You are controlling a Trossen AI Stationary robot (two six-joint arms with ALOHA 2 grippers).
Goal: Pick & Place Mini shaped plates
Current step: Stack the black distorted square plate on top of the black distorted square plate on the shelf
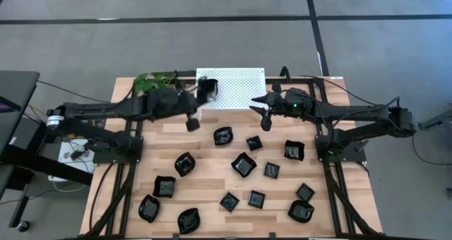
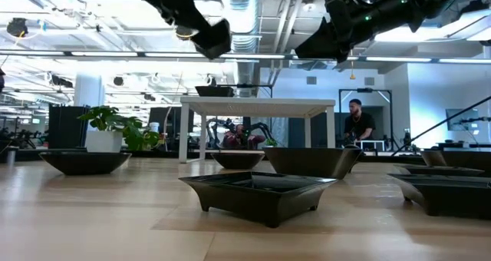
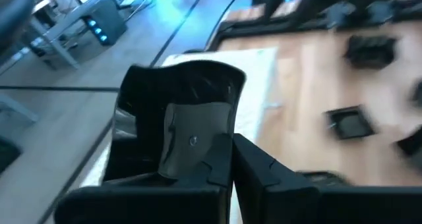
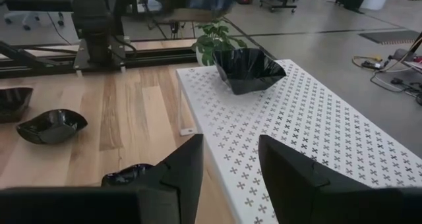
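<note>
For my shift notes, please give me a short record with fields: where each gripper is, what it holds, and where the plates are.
left gripper: shut, holding a black plate, above the table near the rack's left end
right gripper: open, empty, at the rack's right edge
white perforated rack: one black plate on it
wooden table: many small black plates spread over it
potted plant: beside the rack's left end

A white perforated rack (image 1: 233, 87) stands at the far middle of the wooden table (image 1: 212, 162), a green potted plant (image 1: 155, 80) beside its left end. A person (image 2: 357, 123) sits in the room beyond.
</note>
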